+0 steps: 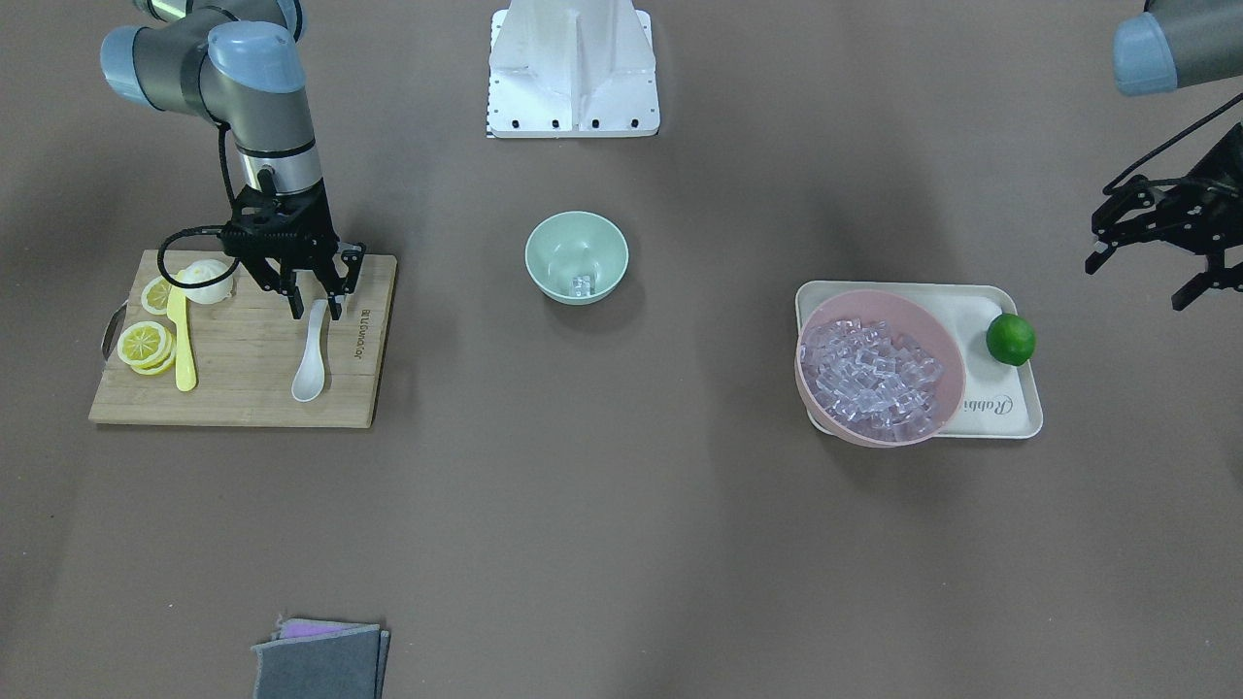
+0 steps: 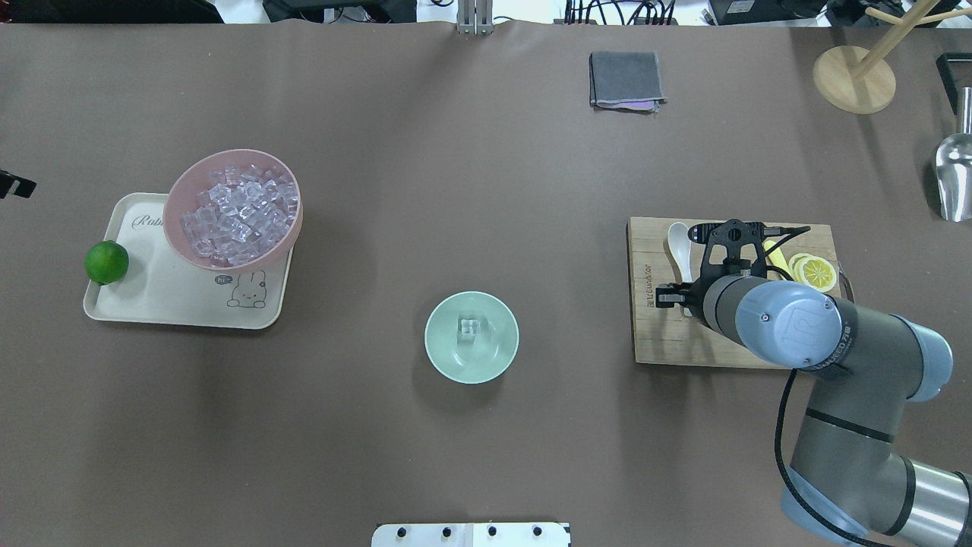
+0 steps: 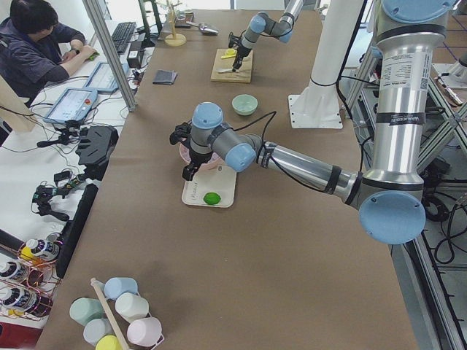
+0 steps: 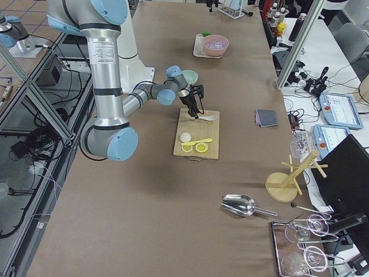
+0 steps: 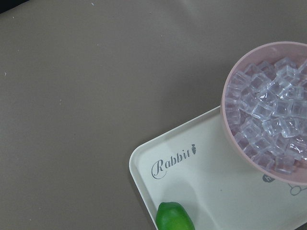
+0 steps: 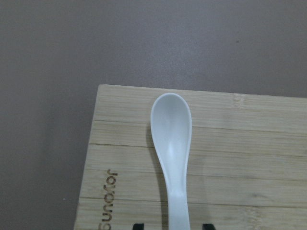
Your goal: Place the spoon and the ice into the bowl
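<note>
Squarely, spoon (image 1: 311,369) handle, straddled by right gripper (image 1: 317,313)

a robotics lab: beside the long brown table (image 3: 241,240), an operator (image 3: 36,44) sits at a bench (image 3: 22,146) with keyboard (image 3: 124,33) and teach pendant (image 3: 71,106).

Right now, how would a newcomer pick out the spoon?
Find the wooden cutting board on the robot's right. On its side nearest the mint-green bowl lies a white soup spoon, its handle under the right end effector. The other utensil there, a knife, is yellow and flat.
</note>
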Controlling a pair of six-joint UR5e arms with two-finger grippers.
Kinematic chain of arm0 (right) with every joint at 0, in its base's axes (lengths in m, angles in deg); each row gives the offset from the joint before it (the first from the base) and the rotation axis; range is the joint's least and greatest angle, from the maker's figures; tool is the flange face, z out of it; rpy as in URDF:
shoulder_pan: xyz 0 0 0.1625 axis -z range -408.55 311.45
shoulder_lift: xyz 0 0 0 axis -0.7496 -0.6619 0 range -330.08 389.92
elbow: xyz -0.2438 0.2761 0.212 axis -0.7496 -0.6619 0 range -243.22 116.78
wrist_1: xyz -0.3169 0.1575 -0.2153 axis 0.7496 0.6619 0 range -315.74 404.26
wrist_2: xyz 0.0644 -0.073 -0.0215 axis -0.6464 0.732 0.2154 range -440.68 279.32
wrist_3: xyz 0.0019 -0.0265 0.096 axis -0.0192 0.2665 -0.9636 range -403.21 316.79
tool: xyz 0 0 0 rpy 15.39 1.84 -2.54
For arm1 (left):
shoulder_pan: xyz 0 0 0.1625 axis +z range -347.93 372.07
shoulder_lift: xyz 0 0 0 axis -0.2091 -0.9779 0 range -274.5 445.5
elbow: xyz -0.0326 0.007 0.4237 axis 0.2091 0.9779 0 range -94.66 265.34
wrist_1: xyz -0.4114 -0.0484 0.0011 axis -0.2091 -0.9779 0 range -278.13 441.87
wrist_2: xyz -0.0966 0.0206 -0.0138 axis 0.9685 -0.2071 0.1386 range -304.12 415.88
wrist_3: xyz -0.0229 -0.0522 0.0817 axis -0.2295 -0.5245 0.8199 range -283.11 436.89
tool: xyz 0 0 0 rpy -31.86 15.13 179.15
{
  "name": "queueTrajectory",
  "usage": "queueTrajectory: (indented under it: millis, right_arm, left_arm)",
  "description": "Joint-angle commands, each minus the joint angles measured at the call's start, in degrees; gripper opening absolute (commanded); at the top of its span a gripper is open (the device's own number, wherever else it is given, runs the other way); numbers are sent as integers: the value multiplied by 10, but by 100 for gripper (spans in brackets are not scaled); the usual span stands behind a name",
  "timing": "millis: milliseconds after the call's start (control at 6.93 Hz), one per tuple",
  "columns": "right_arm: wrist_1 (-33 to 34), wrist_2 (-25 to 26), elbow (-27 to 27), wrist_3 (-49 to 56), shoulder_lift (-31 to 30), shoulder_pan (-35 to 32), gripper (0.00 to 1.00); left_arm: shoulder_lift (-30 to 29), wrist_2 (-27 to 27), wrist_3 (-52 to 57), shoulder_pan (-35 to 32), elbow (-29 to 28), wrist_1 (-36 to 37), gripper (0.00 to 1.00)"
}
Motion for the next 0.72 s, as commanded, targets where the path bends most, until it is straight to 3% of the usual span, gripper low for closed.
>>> queueTrajectory:
  millis: [0,578]
  right_arm:
    - [-1,2,-10,3,0,0,50]
    - [-1,7,-21,-3,6,1,45]
  left_arm:
    - [-1,1,0,0,0,0,97]
    - [0,2,0,0,1,0,97]
